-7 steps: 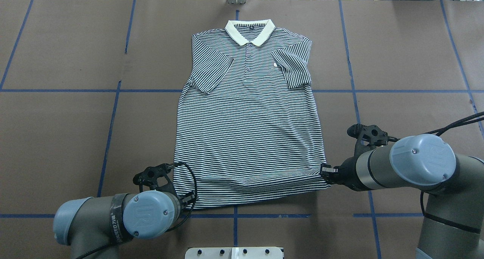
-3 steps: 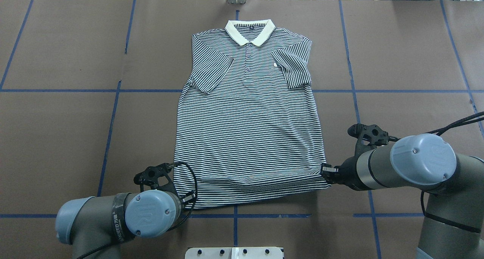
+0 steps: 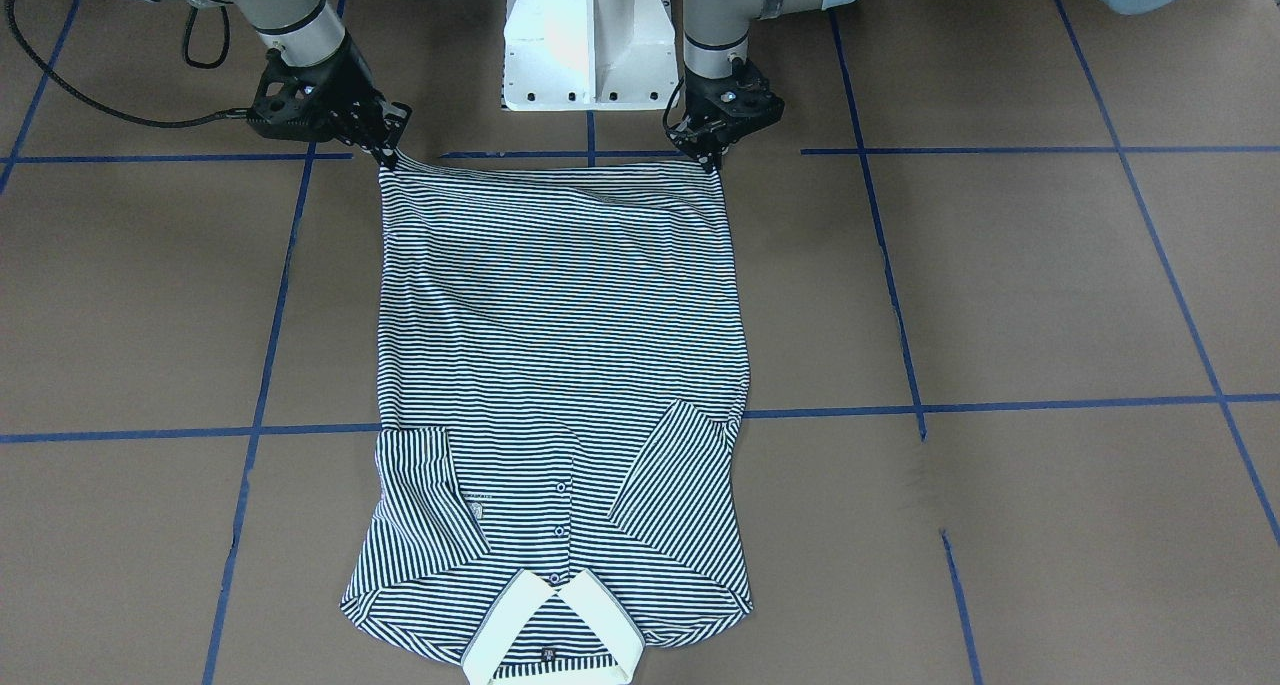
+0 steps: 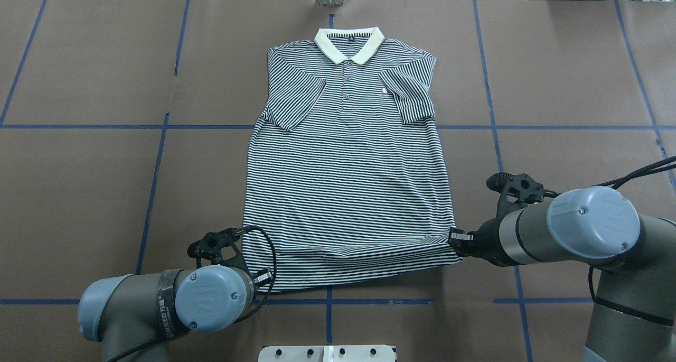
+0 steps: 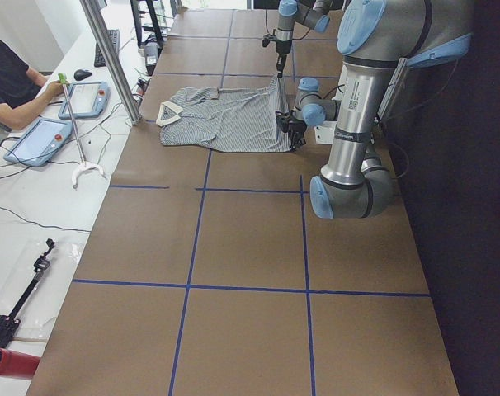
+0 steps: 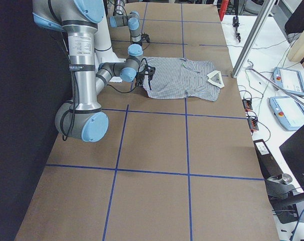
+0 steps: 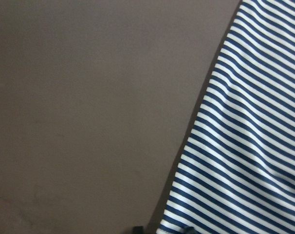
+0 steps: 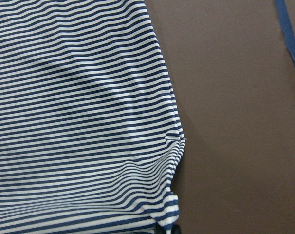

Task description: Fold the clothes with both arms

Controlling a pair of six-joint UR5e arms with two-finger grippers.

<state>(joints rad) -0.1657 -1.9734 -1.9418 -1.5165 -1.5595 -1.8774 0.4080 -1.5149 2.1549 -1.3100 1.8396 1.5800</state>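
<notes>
two pincers, one clamped and one closing on the hem of the polo shirt
nearest you see the right pincer pinching a hem corner and the left pincer closing on the other, the hem stretched between them; beyond them the shirt lies flat on the table, sleeves folded inward, its cream collar farthest from both.

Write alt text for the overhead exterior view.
A striped polo shirt lies spread on the brown table, collar away from the robot, both sleeves folded inward. The right claw pinches a hem corner nearest the robot; the left claw is closing on the other.
</notes>
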